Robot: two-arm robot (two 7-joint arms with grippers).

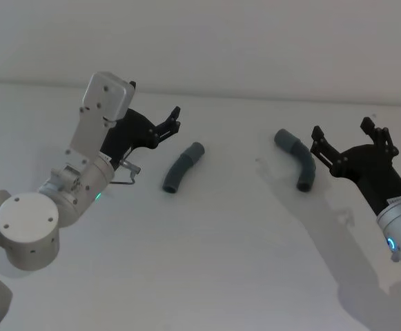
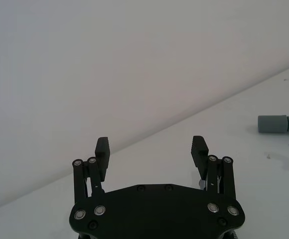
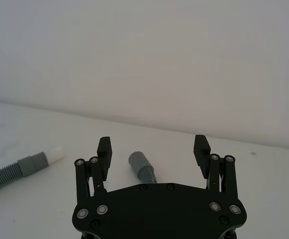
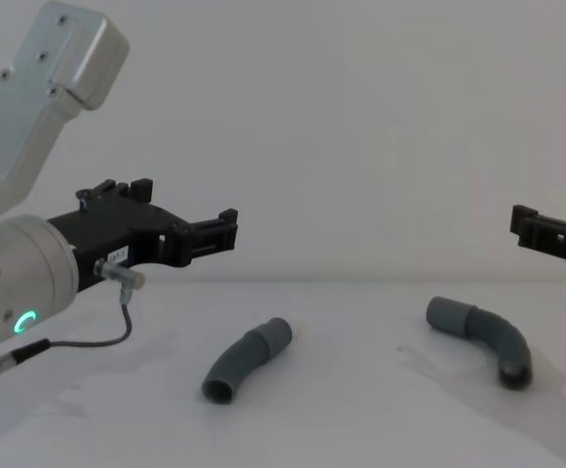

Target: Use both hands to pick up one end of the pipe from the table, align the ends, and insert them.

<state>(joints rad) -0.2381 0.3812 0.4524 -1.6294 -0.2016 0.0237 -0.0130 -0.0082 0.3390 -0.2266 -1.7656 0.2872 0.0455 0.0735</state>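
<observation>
White matte table [image 1: 221,276] carries both halves of the pipe, neither one gripped, so the step in hand looks like the approach before any grasp. The left gripper [image 1: 175,118] hangs just left of and above the left hose piece [image 1: 183,167], fingers spread wide, holding nothing. Well to the right of that piece lies the right hose piece [image 1: 298,157]. Farther right again is the right gripper [image 1: 342,129], likewise wide open and empty, with a grey cuff [image 3: 138,162] lying ahead between its fingers. Next, each gripper probably has to drop onto its own piece near a cuff and close — only then can the ends be lined up. A plain pale wall [image 1: 255,41] stands behind the left hose piece.
</observation>
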